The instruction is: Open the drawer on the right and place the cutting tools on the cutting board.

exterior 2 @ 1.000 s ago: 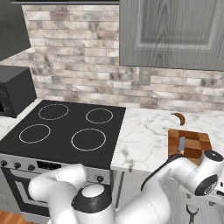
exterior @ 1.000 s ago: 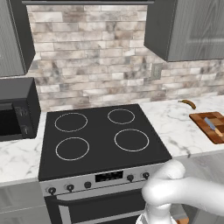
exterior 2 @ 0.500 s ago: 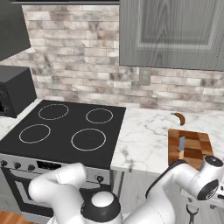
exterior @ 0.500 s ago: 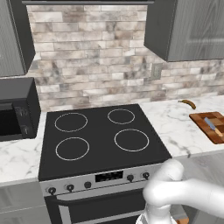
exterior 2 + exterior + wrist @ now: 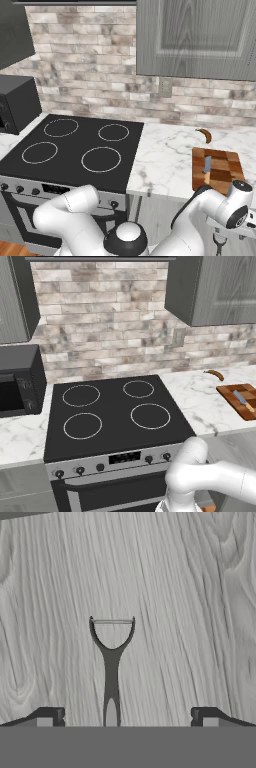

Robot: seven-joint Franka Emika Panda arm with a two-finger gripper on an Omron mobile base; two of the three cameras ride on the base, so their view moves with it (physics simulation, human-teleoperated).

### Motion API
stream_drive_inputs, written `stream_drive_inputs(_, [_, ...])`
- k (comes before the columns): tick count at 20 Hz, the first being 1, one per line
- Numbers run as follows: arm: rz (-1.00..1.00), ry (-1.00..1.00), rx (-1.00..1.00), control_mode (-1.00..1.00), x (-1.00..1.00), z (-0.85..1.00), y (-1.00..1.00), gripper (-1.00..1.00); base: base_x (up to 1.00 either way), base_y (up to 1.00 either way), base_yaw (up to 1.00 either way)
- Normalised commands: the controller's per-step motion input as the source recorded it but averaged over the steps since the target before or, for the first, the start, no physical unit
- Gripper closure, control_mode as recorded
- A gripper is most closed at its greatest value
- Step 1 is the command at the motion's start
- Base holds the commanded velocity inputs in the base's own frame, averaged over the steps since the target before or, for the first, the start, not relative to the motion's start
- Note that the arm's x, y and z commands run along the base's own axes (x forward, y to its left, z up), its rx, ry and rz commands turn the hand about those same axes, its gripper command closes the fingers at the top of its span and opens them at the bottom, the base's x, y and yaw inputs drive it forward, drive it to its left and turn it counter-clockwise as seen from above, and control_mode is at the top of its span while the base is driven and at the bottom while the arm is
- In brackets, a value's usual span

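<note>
My gripper (image 5: 127,717) is open and looks straight down onto the grey wood-grain floor of the drawer (image 5: 190,612). A dark Y-shaped peeler (image 5: 111,662) lies flat there, its handle running down between my two fingertips (image 5: 50,716), which do not touch it. The same peeler (image 5: 219,243) shows at the lower right of the right base view, below my wrist. The cutting board (image 5: 222,172) (image 5: 239,393), reddish-brown and checkered, lies on the marble counter right of the stove. One of the cutting tools, a small knife (image 5: 207,168) (image 5: 243,400) with a bluish blade and a tan handle, lies on it.
A curved brown-orange thing (image 5: 204,135) (image 5: 215,374) lies on the counter behind the board. The black stove top (image 5: 115,413) takes up the middle, and a black microwave (image 5: 17,381) stands at the left. Grey wall cabinets (image 5: 195,37) hang overhead.
In the right base view my wrist has sunk a little lower by the counter's front edge. The knife, the board and the stove have not moved.
</note>
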Motion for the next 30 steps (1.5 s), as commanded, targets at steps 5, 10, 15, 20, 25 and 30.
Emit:
stream_drive_inputs(5, [0.0,0.03,0.01,-1.0,0.22,-0.25,0.0,-1.0,0.0,0.0,0.0])
stream_drive_inputs(10, [0.0,0.01,0.01,-1.0,0.01,-0.34,0.0,-1.0,0.0,0.0,0.0])
stream_drive_inputs(15, [0.01,0.0,0.0,-1.0,-0.07,-0.42,0.0,-1.0,0.0,0.0,0.0])
stream_drive_inputs(20, [0.02,0.0,0.0,-1.0,-0.07,-0.38,0.0,-1.0,0.0,0.0,0.0])
stream_drive_inputs(25, [0.01,0.0,0.0,-1.0,0.0,-0.31,0.0,-1.0,0.0,0.0,0.0])
stream_drive_inputs(30, [0.0,0.0,0.0,-1.0,0.0,-0.12,0.0,-1.0,0.0,0.0,0.0])
